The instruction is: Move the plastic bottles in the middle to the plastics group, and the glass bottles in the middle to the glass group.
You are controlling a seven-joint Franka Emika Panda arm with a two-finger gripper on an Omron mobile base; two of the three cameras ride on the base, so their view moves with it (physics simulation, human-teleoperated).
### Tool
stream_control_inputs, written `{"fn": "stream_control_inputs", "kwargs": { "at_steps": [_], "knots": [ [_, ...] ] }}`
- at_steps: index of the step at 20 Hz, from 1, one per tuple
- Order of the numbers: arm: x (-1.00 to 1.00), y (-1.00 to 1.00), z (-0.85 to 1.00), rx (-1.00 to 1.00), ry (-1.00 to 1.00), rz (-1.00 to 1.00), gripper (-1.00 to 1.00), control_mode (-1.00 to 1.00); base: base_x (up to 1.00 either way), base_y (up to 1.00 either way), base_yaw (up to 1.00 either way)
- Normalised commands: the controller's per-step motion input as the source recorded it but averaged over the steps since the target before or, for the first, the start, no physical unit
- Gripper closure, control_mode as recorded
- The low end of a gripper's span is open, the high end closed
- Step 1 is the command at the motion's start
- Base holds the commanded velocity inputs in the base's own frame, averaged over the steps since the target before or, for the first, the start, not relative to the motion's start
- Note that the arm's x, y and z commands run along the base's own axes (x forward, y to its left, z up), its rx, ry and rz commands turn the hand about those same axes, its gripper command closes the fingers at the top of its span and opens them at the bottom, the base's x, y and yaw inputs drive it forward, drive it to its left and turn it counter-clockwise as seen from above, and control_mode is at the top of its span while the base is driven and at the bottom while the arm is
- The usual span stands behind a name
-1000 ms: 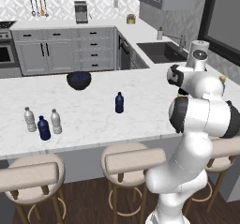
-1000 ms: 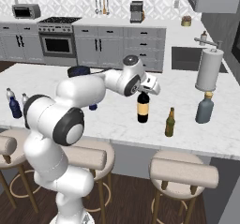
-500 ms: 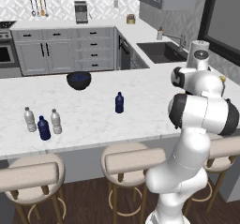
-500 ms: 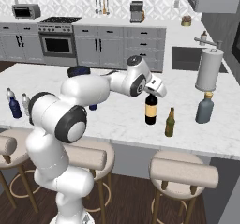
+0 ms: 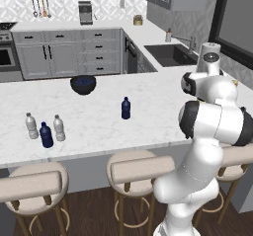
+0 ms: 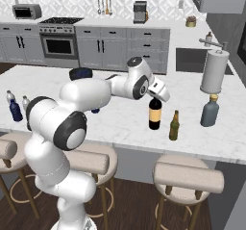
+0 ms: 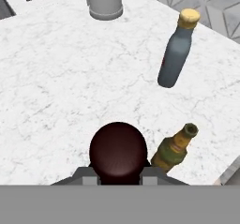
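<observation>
The tall black wine bottle [image 6: 154,116] with a tan-yellow label stands upright at the counter's right part, and my gripper [image 6: 155,98] is shut on its neck. In the hand view its dark round top [image 7: 117,152] sits between my fingertips [image 7: 86,174]. Just right of it is the slim amber bottle [image 6: 174,126] [image 7: 176,147], and farther right the grey-blue bottle [image 6: 210,111] [image 7: 175,54] with a tan stopper. One dark blue plastic bottle [image 5: 126,108] stands mid-counter. The plastics group [image 5: 46,131], clear and dark blue small bottles, is far left.
A tall grey cylinder [image 6: 214,72] [image 7: 103,1] stands behind the grey-blue bottle. A black bowl [image 5: 83,84] sits at the back of the counter. The sink [image 5: 172,55] lies beyond. Stools [image 6: 188,177] line the front edge.
My gripper has carried the wine bottle to the right and slightly down, closer to the amber bottle. The other bottles have stayed where they were.
</observation>
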Motion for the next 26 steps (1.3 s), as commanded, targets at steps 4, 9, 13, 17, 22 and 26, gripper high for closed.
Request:
{"fn": "stream_control_inputs", "kwargs": {
  "at_steps": [4,9,13,17,22,26],
  "knots": [
    [0.10,-0.14,-0.04,0.01,0.00,-0.01,1.00,-1.00,0.00,0.00,0.00],
    [0.16,-0.22,-0.11,0.00,0.00,-0.01,1.00,-1.00,0.00,0.00,0.00],
    [0.01,-0.28,0.01,0.00,0.01,-0.02,1.00,-1.00,0.00,0.00,0.00],
    [0.01,-0.06,-0.02,0.00,0.00,-0.01,1.00,-1.00,0.00,0.00,0.00],
    [0.00,0.00,-0.18,0.03,0.00,0.00,1.00,-1.00,0.00,0.00,0.00],
    [0.00,0.00,-0.31,0.01,0.00,0.00,1.00,-1.00,0.00,0.00,0.00]
  ]
}}
